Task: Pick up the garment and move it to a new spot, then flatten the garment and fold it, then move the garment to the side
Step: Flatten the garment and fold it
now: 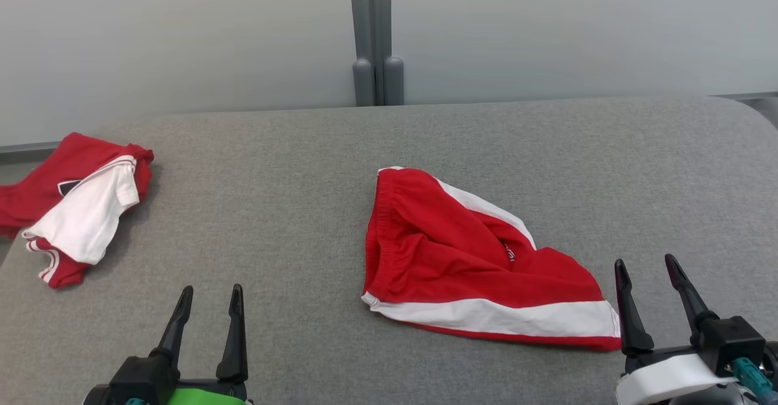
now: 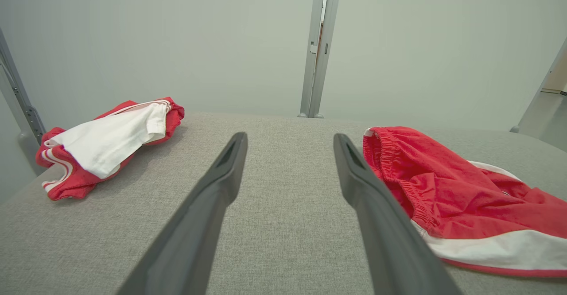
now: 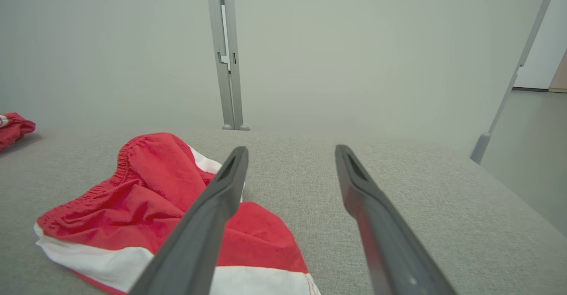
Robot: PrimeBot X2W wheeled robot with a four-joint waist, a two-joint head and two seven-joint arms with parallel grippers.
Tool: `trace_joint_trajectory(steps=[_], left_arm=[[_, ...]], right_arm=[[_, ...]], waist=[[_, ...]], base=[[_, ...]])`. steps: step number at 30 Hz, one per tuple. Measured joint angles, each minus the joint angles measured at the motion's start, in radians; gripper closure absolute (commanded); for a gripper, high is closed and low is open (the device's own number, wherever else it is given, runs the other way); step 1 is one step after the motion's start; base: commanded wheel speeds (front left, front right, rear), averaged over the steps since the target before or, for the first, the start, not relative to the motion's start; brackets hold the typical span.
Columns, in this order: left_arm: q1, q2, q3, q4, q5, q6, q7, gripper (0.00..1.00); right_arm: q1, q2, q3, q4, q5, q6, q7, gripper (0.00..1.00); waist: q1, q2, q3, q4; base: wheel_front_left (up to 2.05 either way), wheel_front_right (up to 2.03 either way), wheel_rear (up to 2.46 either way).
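The red shorts (image 1: 462, 253) lay crumpled on the grey table (image 1: 273, 210), a touch right of centre, with white stripes showing. The right gripper (image 1: 645, 263) stood just beside their hem, the shorts at its nine o'clock, fingers spread wide and empty. The left gripper (image 1: 212, 289) was open too, holding nothing, the shorts at its two o'clock. Out at ten o'clock, a red-and-white shirt (image 1: 79, 207) sat bunched at the table's edge.

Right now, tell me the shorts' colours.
Shorts: red with white bands, best in the head view.
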Motion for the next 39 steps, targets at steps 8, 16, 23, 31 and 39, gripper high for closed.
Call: trace_joint_trajectory(steps=[8,16,23,31,39], left_arm=[[0.015,0.000,0.004,-0.004,0.002,0.000,0.000,0.00],[0.018,0.000,-0.012,0.003,0.001,0.000,0.000,0.00],[0.016,0.000,-0.078,0.038,0.011,0.000,0.000,0.00],[-0.104,0.067,-0.324,0.251,-0.041,0.000,0.000,0.00],[-0.267,0.063,-0.444,0.464,-0.071,0.000,0.000,0.00]], right_arm=[[0.013,0.000,-0.017,0.014,-0.010,0.000,0.000,0.00],[0.010,0.000,-0.016,0.021,-0.008,0.000,0.000,0.00],[0.004,0.000,-0.027,0.045,-0.008,0.000,0.000,0.00],[-0.033,0.000,-0.032,0.216,-0.049,0.000,0.056,0.00],[-0.146,0.000,0.005,0.364,-0.093,0.000,0.138,0.00]], waist=[[0.0000,0.0000,-0.007,-0.046],[0.0000,0.0000,0.003,-0.049],[0.0000,0.0000,0.005,-0.049],[0.0000,0.0000,0.014,-0.057],[0.0000,0.0000,0.045,-0.084]], base=[[0.00,0.00,0.00],[0.00,0.00,0.00],[0.00,0.00,0.00],[0.00,0.00,0.00],[0.00,0.00,0.00]])
